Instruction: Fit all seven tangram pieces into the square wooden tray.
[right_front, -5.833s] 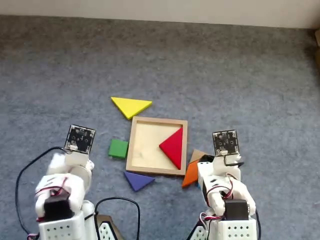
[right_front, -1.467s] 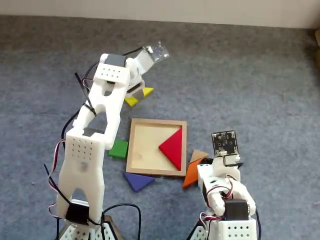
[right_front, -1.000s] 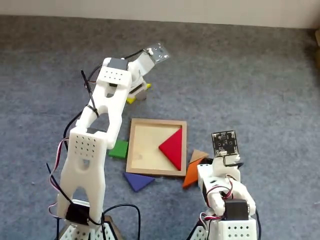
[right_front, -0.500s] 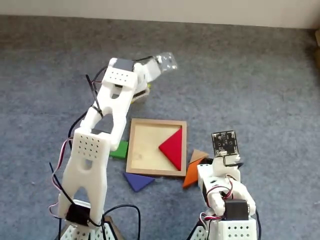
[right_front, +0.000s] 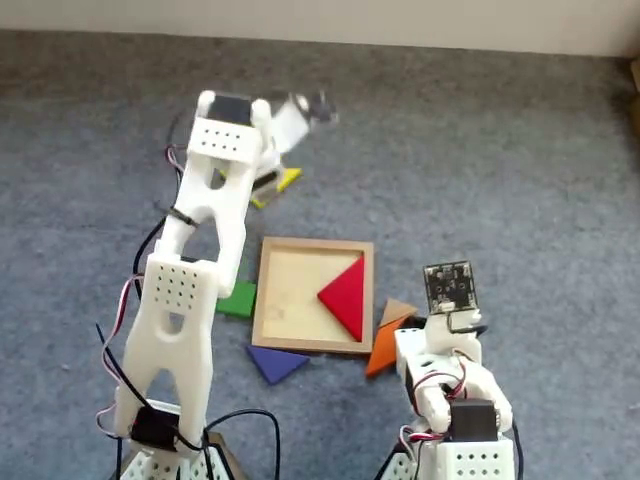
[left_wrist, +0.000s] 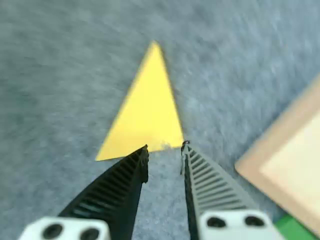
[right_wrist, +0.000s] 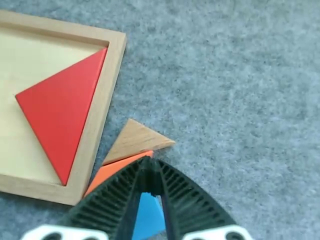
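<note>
We see left gripper (left_wrist: 164, 147) fingers slightly apart at yellow triangle (left_wrist: 146, 112) edge, seemingly not gripping. Right gripper (right_wrist: 151, 162) fingers together over orange piece (right_wrist: 113, 172) beside tray (right_wrist: 94, 120).

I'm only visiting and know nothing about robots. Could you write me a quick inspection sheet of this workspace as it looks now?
Surface: grey carpet-like cloth, lying flat.
Job's things: wooden tray holding just the red triangle. The yellow triangle lies beyond the tray, the green piece at its left side and the purple triangle at its near-left corner. The orange piece, tan triangle and blue piece are bunched at its right.
Clutter: nothing seen.
Pincers: left pincer open, tips at the yellow triangle's edge. Right pincer shut, above the orange and blue pieces.
Cables: black cable looped by the left arm's base; thin wires along the arms.
Surroundings: pale wall along the far edge.
</note>
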